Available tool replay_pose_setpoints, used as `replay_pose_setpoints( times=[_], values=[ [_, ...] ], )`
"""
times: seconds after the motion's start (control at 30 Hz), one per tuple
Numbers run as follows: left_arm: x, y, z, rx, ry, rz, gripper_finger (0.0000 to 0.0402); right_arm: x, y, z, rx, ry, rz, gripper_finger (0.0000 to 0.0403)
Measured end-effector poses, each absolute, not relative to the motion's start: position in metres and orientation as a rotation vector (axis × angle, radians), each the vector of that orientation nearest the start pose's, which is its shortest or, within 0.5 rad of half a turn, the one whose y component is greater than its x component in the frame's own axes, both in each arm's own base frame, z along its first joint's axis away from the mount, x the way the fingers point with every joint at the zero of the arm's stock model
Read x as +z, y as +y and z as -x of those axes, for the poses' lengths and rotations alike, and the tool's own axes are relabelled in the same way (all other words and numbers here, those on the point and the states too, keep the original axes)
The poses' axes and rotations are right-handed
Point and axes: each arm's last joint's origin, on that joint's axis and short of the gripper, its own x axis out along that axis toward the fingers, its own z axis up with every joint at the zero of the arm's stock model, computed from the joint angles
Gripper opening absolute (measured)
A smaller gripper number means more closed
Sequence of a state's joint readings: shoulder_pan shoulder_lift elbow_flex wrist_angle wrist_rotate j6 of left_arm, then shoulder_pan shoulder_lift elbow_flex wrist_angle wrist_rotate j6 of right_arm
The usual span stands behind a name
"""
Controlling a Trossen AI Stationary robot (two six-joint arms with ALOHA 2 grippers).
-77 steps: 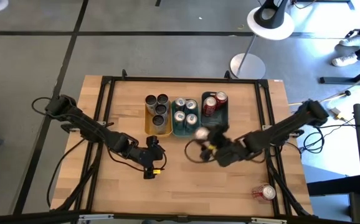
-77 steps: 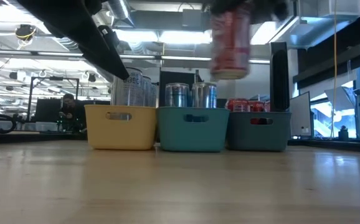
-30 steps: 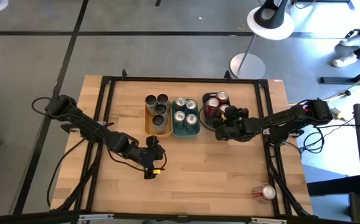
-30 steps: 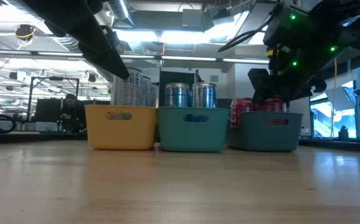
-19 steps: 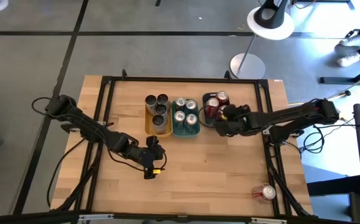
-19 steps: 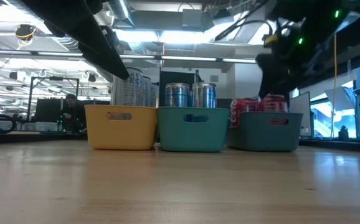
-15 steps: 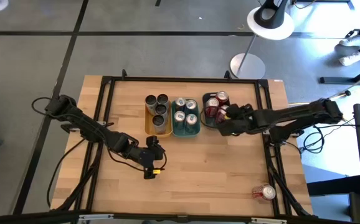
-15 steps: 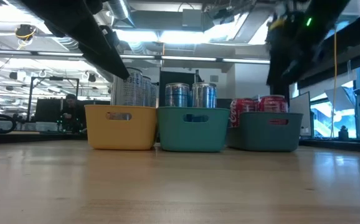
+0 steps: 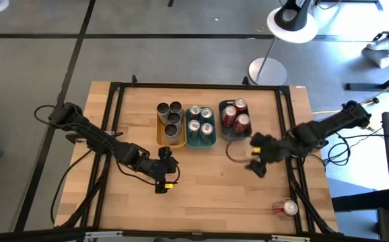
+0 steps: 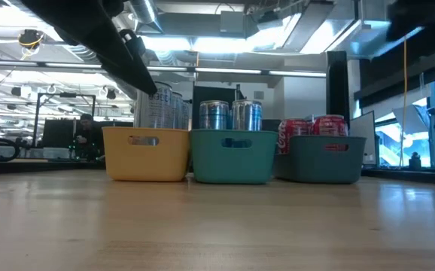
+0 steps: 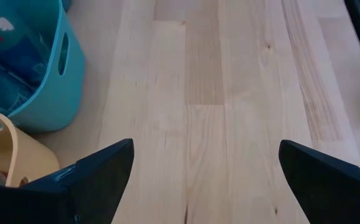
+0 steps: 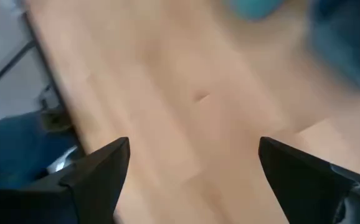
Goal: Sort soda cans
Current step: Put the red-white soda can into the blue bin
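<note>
- R gripper [image 9: 258, 160]: jaws wide, empty, just in front of dark tray [image 9: 223, 132].
- L gripper [image 9: 162, 176]: wide open, empty, front-left of that tray.
- 3 red cans [image 9: 233, 115] in the tray; 1 can [image 9: 288, 208] far front-right.

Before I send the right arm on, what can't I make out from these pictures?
- Red cylindrical metal can lying near the table's front right corner: unseen in low and wrist views.
- Dark cans in the yellow bin: count hidden by its wall, low view.
- Right pincer: smeared, high view.
</note>
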State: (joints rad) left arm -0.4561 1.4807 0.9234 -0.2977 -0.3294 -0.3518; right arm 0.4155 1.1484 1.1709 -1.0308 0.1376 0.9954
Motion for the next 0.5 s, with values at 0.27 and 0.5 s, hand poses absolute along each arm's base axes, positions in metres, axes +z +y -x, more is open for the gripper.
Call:
replay_pose_setpoints(
  times=[0.27,0.5],
  values=[
    [0.216,-0.123,-0.272,0.014,0.793,-0.011,0.0388,0.316,0.115,-0.176,-0.157,1.123,-0.727,0.0362],
    [0.217,-0.123,-0.272,0.027,0.785,-0.015,0.0388,0.314,0.138,-0.158,-0.119,1.238,-0.8,0.0387]
  ],
)
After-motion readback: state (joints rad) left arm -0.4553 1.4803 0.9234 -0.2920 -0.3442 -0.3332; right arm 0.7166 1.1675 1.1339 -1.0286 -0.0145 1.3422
